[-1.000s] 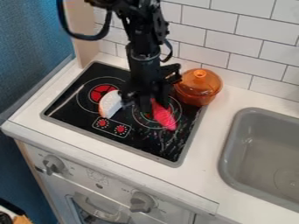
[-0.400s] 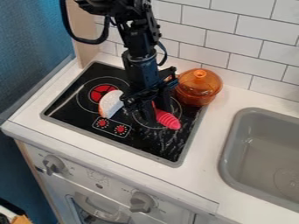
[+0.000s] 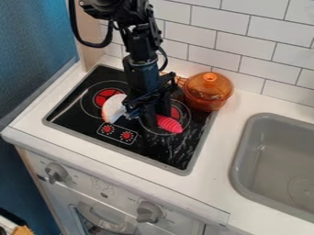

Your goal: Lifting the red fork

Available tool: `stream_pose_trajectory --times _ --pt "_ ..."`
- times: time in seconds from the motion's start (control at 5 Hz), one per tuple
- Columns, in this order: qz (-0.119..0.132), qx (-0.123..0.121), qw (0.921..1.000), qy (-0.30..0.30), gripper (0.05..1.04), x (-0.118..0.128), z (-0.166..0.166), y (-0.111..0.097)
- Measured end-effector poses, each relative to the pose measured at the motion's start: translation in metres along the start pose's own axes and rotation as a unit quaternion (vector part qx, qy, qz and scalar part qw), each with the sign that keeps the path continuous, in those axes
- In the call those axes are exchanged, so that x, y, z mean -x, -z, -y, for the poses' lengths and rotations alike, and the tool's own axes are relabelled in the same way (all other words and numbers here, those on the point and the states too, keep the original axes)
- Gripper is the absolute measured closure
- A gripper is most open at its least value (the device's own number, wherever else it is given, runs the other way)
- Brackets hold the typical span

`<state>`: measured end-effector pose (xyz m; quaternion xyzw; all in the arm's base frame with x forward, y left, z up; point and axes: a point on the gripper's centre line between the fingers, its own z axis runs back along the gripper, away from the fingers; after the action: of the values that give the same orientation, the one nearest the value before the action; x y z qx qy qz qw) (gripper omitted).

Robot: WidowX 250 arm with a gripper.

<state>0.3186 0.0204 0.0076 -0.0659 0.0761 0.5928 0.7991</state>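
Observation:
The gripper [image 3: 156, 114] is low over the front right burner of the black stove, pointing down, its two fingers apart. A pinkish-red ribbed piece, the red fork [image 3: 169, 124], lies on that burner at the fingers' lower right. Its far end runs up beside and partly behind them, so whether they touch it is unclear. A white, orange-edged toy [image 3: 114, 108] is on the stove just left of the gripper.
An orange lidded pot [image 3: 209, 92] stands close behind and right of the gripper. The grey sink [image 3: 244, 151] is set into the counter [image 3: 211, 176] at the right. A tiled wall [image 3: 248, 57] rises behind.
The gripper has moved left in the view. The red fork has shifted slightly left and up with it, and the white toy has moved a little left.

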Motion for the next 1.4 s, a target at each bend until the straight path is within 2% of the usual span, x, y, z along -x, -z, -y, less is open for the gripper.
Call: stream_pose_trajectory --times 0.2,0.4,0.6,1.2,1.4 --pt "-0.006 -0.004 0.9998 -0.021 0.711 -0.009 0.001 0.003" --pt "-0.002 -0.001 0.9993 -0.038 0.710 -0.021 0.002 0.002" --pt "0.013 0.006 0.9981 -0.060 0.711 -0.035 0.003 -0.005" --pt "0.038 -0.025 0.9878 -0.149 0.710 -0.088 -0.005 0.001" --pt "0.058 -0.021 0.9837 -0.169 0.711 -0.104 -0.008 -0.006"
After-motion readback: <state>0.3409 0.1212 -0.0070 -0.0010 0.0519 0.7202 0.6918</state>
